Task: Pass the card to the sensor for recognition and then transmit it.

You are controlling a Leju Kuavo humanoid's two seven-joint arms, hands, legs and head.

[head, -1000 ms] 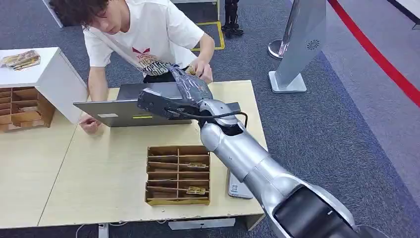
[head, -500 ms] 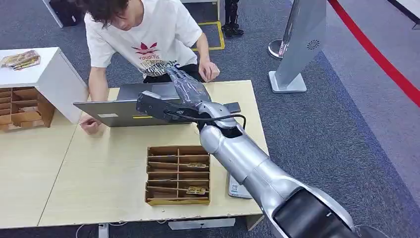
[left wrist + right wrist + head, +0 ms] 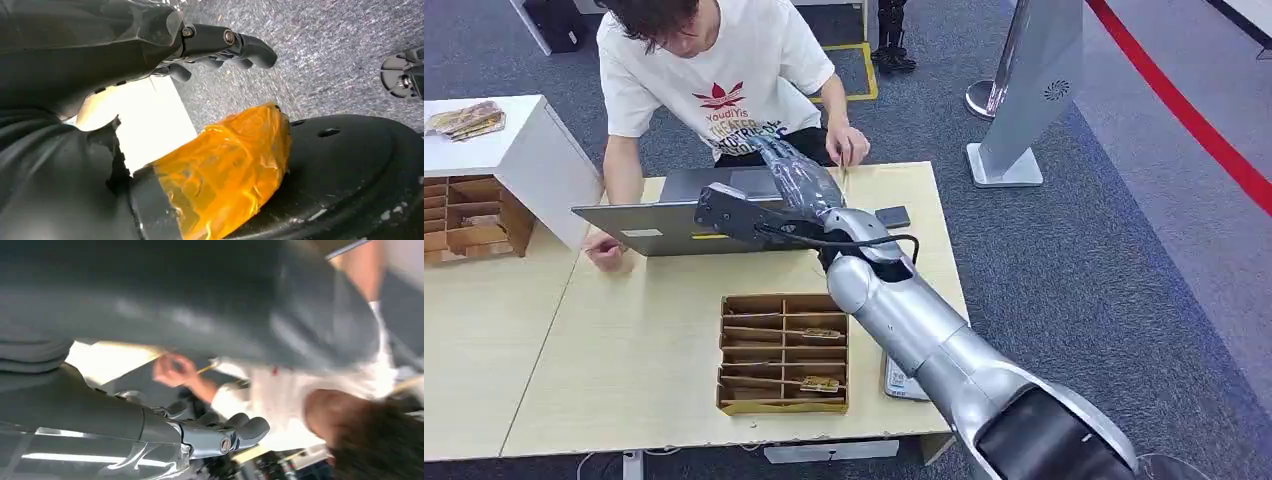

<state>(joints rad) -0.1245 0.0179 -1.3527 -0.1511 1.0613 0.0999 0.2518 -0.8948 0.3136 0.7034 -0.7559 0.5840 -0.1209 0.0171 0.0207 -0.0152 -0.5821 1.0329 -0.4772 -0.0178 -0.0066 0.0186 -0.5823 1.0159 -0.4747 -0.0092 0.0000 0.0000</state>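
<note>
My right hand (image 3: 799, 182) reaches over the far side of the wooden table (image 3: 624, 340), above the laptop, toward a person. Its fingers (image 3: 239, 431) are spread and hold nothing. The person's hand (image 3: 849, 145) pinches a thin card (image 3: 206, 369) just beyond my fingers, apart from them. A small dark sensor box (image 3: 892, 217) lies on the table right of my wrist. My left hand (image 3: 220, 47) hangs beside my body over the carpet, fingers loosely bent with nothing in them.
An open laptop (image 3: 664, 228) stands at the table's back. A brown divided card box (image 3: 784, 352) with a few cards sits near the front edge, a white device (image 3: 902, 385) beside it under my arm. A white cabinet (image 3: 494, 150) is at the left.
The person still holds the card near my open right hand. My right hand shifted slightly left.
</note>
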